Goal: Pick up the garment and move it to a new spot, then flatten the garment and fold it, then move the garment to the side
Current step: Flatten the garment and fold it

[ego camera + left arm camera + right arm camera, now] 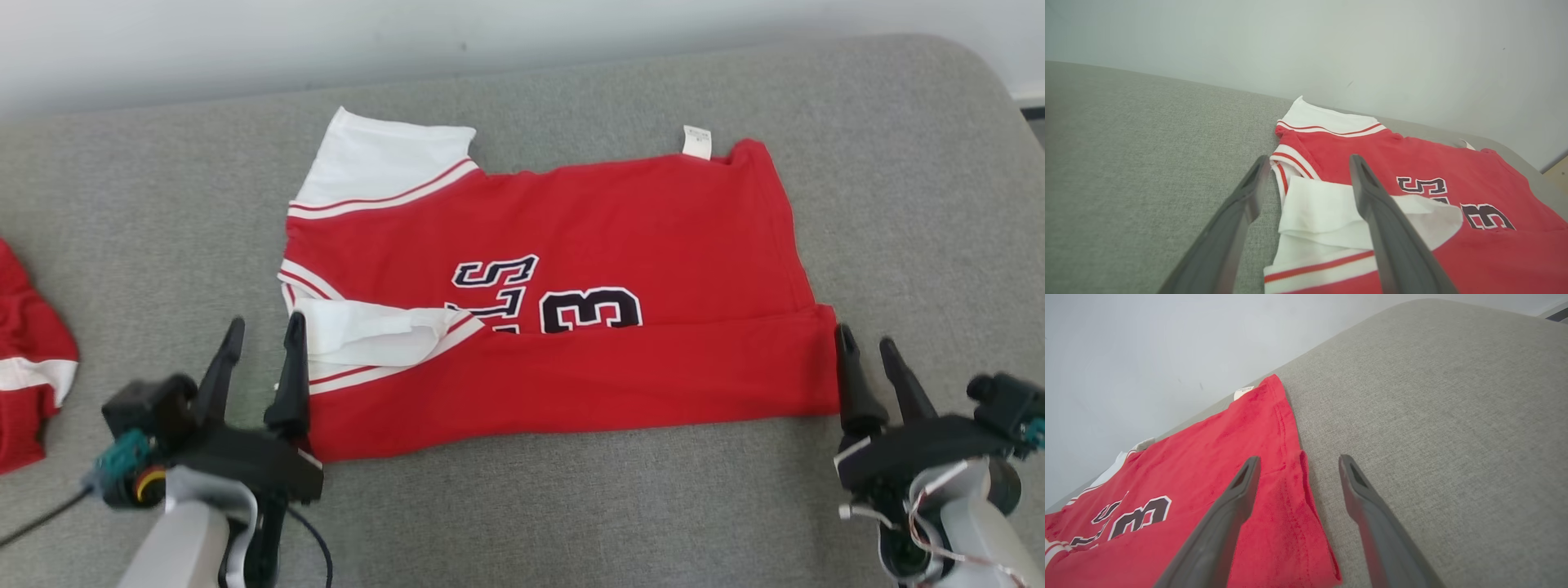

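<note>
The red jersey [620, 245] lies spread across the middle of the grey bench [522, 506], its near edge folded back over itself. My left claw [266, 320] stands fingers apart beside the white sleeve [367, 335] at the fold's left end. My right claw [864, 335] stands fingers apart at the fold's right end, and neither grips cloth.

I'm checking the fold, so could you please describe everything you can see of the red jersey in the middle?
The red jersey looks like knit, with white sleeves trimmed in red stripes, dark white-edged lettering and a white tag at its far edge. It lies flat on the grey cushion, its near edge folded over the print, one sleeve folded in. The open left gripper and open right gripper flank its near corners.
</note>
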